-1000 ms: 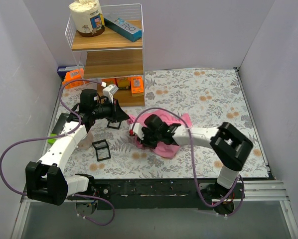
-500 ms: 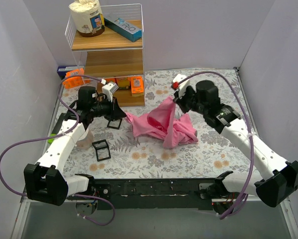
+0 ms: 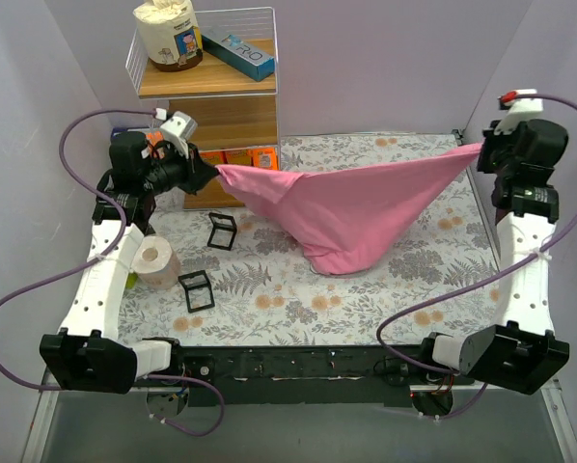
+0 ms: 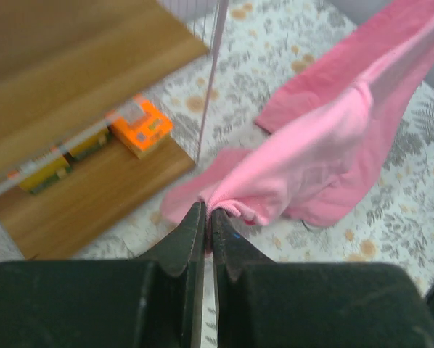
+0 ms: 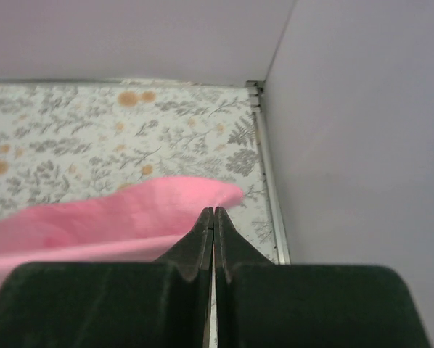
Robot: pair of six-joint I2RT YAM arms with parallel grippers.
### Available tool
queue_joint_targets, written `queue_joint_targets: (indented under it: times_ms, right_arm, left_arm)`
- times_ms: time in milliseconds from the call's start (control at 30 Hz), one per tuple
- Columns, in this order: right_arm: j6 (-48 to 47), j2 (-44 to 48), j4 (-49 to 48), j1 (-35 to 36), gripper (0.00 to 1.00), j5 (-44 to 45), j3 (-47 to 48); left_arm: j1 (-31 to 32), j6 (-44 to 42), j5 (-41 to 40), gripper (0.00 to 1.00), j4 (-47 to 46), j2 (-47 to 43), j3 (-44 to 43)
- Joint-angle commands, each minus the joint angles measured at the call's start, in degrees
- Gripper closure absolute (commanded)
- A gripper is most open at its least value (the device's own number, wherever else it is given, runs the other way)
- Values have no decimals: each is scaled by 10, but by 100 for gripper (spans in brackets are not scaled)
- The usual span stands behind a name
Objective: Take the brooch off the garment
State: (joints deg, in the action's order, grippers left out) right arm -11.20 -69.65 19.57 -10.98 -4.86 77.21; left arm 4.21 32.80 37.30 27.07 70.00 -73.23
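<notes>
The pink garment (image 3: 351, 207) hangs stretched between my two grippers above the floral cloth, its lowest fold touching the cloth near the middle. My left gripper (image 3: 211, 170) is shut on one edge of it, high at the left by the wooden shelf; the pinched fold shows in the left wrist view (image 4: 304, 159) at the gripper (image 4: 208, 212). My right gripper (image 3: 481, 149) is shut on the opposite edge, high at the far right by the wall; the right wrist view shows the pink fabric (image 5: 115, 214) at the gripper (image 5: 214, 211). The brooch is not visible in any view.
A wooden shelf unit (image 3: 216, 106) stands at the back left with orange boxes (image 3: 264, 159) below and a blue box and jar on top. Two small black frame cubes (image 3: 220, 231) (image 3: 196, 290) and a white roll (image 3: 154, 261) lie on the floral cloth (image 3: 385, 309) at left.
Both arms have lifted and pulled apart, the left toward the shelf, the right toward the far right wall. The garment went from a bunched heap to a stretched hanging span.
</notes>
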Motion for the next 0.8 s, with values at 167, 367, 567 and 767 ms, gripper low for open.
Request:
queue_joint_targets:
  times_ms: [167,367,567,767]
  right_arm:
    - [101,-47,-49,-97,99,-59,182]
    - [122,-35,-75,-99,99,-117,183]
    - [-23,18,-53,-69,75,-361,22]
    - [-307,48,-2,168,55,-257,-129]
  left_arm:
    - [-17,39,-52,100,-86,45,-246]
    - [-17,40,0,100,-62,76,-314]
    - [-17,39,27,100,-61,9,-170]
    - [-17,53,30,100,-72,-28,-77]
